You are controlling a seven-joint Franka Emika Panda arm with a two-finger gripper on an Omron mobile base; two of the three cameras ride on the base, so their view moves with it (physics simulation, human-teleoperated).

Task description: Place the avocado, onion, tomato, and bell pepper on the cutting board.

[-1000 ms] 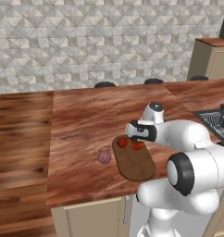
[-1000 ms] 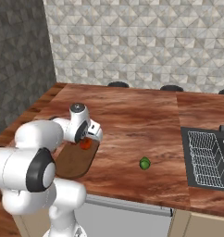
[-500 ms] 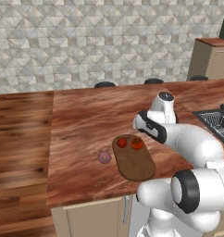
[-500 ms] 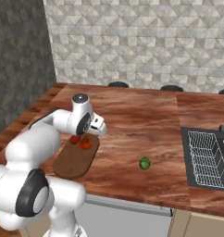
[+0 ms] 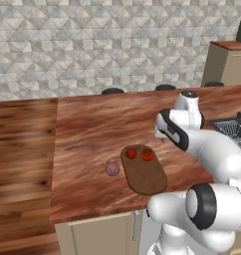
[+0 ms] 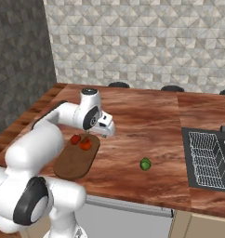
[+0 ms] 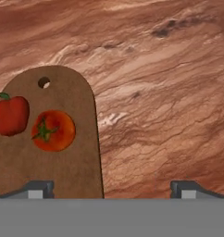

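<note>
While your gripper hangs over bare counter, here's how I'd size things up:

gripper (image 7: 112, 187): jaws spread about as wide as they go, nothing between them, nothing held. It hovers just off the far end of the cutting board (image 5: 147, 179), out past the board's edge on the sink side.

cutting board: long dark oval. In the hand view (image 7: 49, 152) its rounded end with the little hole sits to the left of your fingertips, long axis running up and down the picture.

done so far: tomato (image 5: 147, 155) and bell pepper (image 5: 131, 153) sit side by side on that far end of the board, close together. So I'd call it half done.

avocado (image 6: 145, 163): lone green lump on the counter, well apart from the board, off toward the sink from your gripper and nearer the counter's front edge.

onion (image 5: 112, 169): on the counter just beside the board's other long edge, so the board lies between it and your gripper.

my guess: the gripper is already on the avocado's side, so that looks like the easier reach. It's a swing away from the board, then a drop down onto it. Onion means crossing back over the board.

watch out: both are round and will probably roll if nudged.
</note>
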